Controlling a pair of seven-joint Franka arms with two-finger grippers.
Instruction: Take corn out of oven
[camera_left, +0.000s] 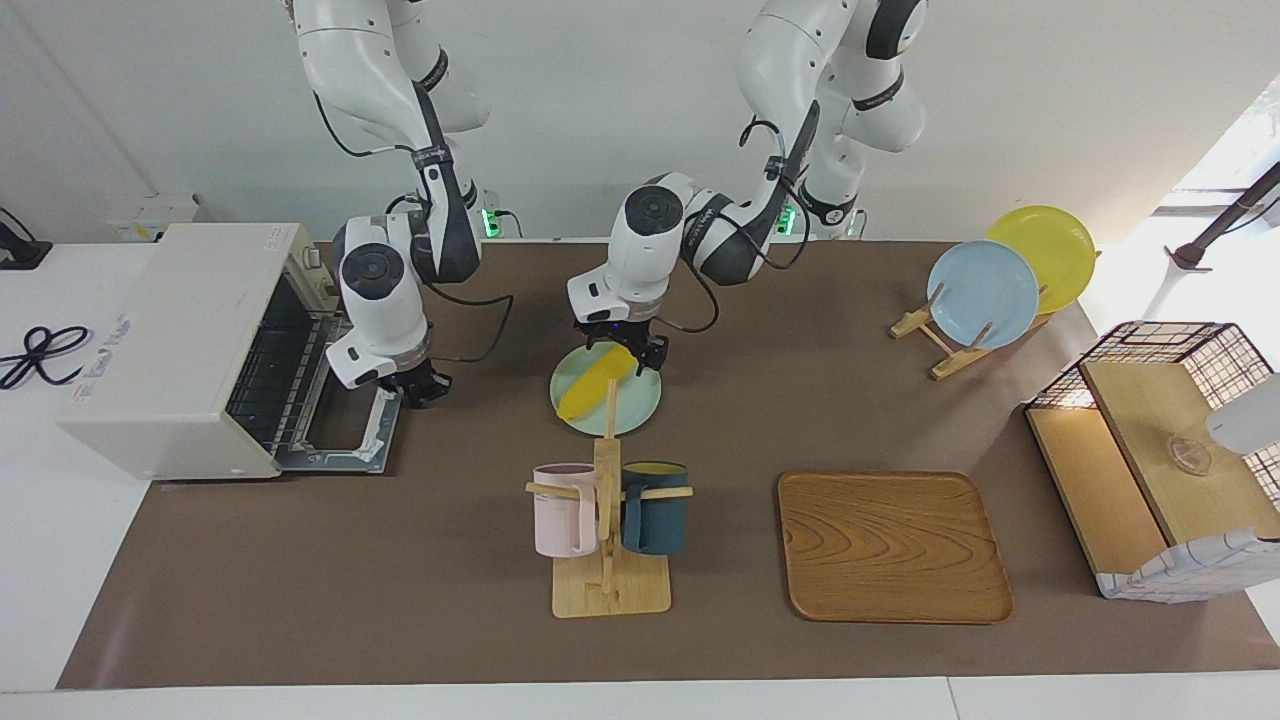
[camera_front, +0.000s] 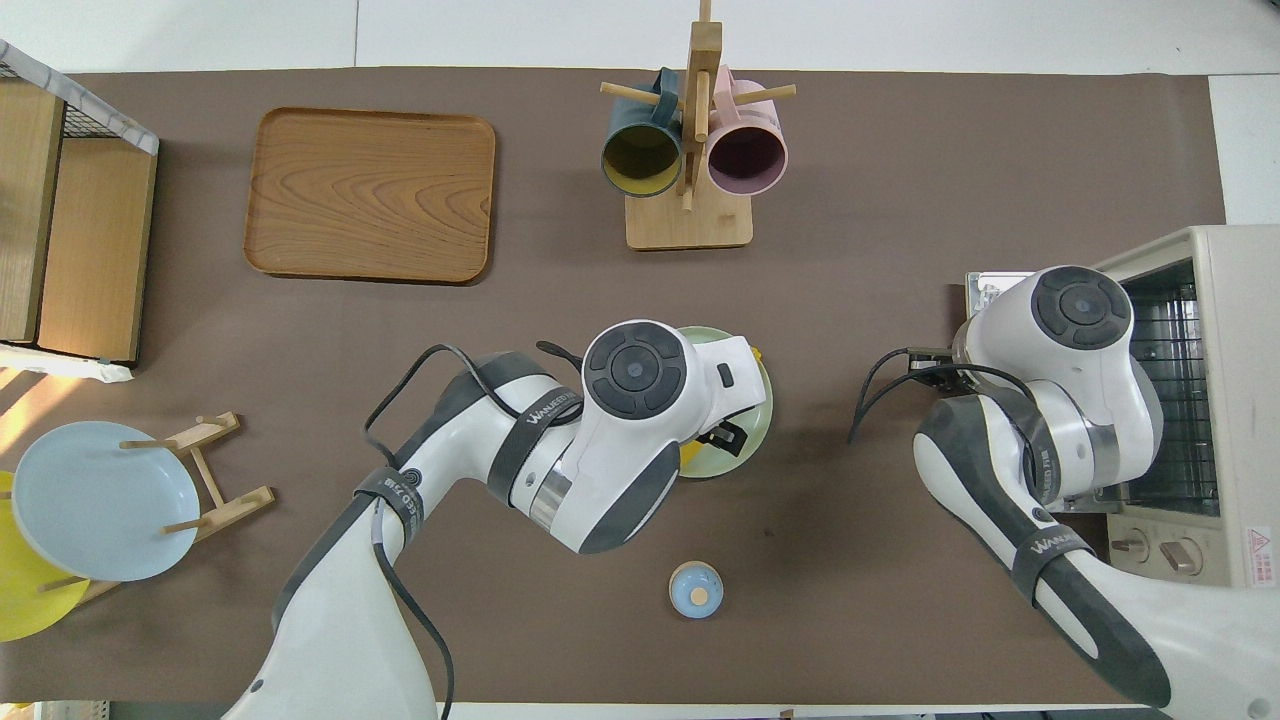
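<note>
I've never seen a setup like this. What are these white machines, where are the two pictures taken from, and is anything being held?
They are two robot arms at a table. One picture looks at them from across it, the other looks down from above them. The left end effector, open, is over a yellow corn on a green plate. The right end effector, shut, is by the open door of a cream oven. Nothing looks held. A mug rack and a wooden tray also stand there.

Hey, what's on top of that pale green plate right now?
The corn lies across the green plate. The left gripper is over the end nearer the robots, hiding it. Whether the fingers touch it cannot be seen.
</note>
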